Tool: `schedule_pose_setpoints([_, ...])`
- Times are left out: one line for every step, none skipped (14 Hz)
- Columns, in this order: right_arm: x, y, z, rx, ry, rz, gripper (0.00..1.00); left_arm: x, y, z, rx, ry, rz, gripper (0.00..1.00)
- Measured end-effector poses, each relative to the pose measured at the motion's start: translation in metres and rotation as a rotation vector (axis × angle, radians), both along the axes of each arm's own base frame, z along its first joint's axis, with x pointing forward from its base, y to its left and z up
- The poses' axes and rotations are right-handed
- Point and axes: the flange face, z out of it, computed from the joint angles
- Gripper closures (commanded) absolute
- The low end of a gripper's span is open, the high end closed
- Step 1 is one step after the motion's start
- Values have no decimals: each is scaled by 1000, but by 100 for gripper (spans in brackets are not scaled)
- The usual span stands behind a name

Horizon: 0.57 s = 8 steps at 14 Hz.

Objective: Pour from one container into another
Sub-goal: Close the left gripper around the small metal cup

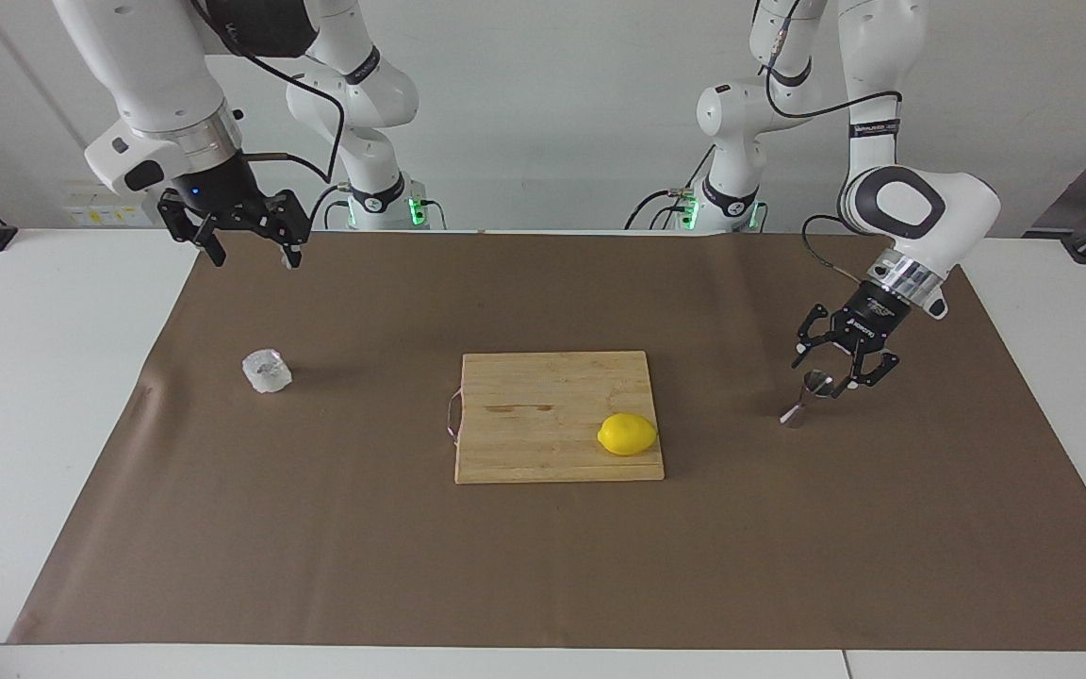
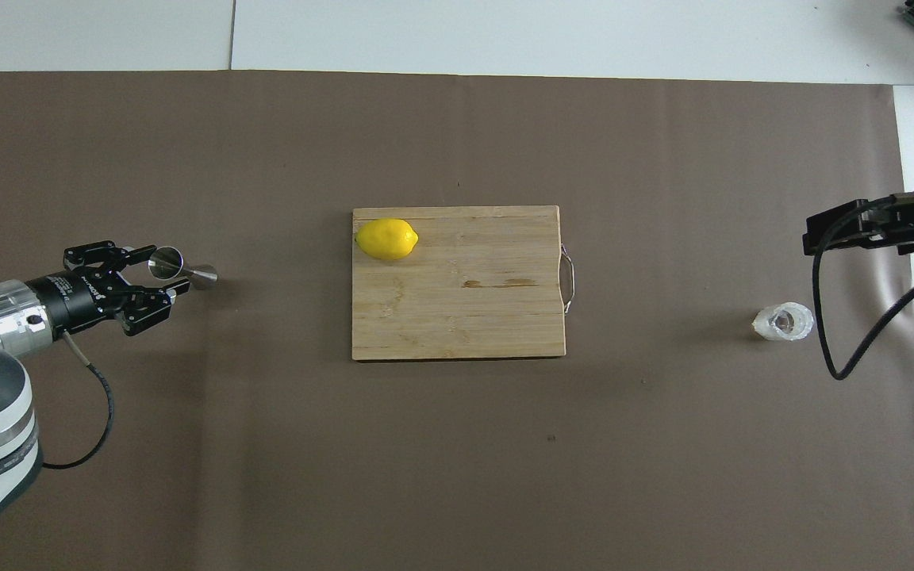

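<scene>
Now, taken one view after another.

Facing view
- Steel jigger: upright on the brown paper mat, toward the left arm's end of the table, well apart from the cutting board.
- Left gripper: low over the jigger's upper cone, fingers spread to either side of the rim, not clenched on it; contact with the metal not clear.
- Clear faceted cup: standing on the mat toward the right arm's end, untouched.
- Right gripper: raised, waiting over the right arm's end of the mat, fingers parted, holding nothing.
- Wooden cutting board: mid-table, thin metal handle on the side toward the cup.
- Lemon: lying on the board, at the corner toward the jigger and farther from the robots.

Overhead view
- Jigger: open mouth facing up, base cone showing beside it.
- Left gripper: fingers apart, straddling the jigger's rim.
- Cup: clear, near the mat's edge at the right arm's end.
- Right gripper: seen only as a dark block with a cable; finger state unreadable from this angle.
- Lemon: on the board, at the corner toward the jigger.
</scene>
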Motion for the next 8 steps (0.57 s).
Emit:
schedule_pose_setpoints([0, 0, 0, 0, 0, 0, 0, 0, 1, 0, 3, -2, 3, 24])
schedule_pose_setpoints([0, 0, 0, 0, 0, 0, 0, 0, 1, 0, 6, -3, 6, 26])
schedule_pose_setpoints([0, 0, 0, 0, 0, 0, 0, 0, 1, -1, 8, -3, 8, 30])
schedule_pose_setpoints([0, 0, 0, 0, 0, 0, 0, 1, 1, -2, 9, -1, 9, 32])
schedule_pose_setpoints([0, 0, 0, 0, 0, 0, 0, 1, 1, -3, 10, 1, 10, 35])
schedule_pose_setpoints([0, 0, 0, 0, 0, 0, 0, 1, 1, -4, 10, 2, 10, 36])
schedule_pose_setpoints([0, 0, 0, 0, 0, 0, 0, 1, 1, -4, 10, 2, 11, 37])
schedule_pose_setpoints([0, 0, 0, 0, 0, 0, 0, 1, 1, -4, 10, 2, 11, 37])
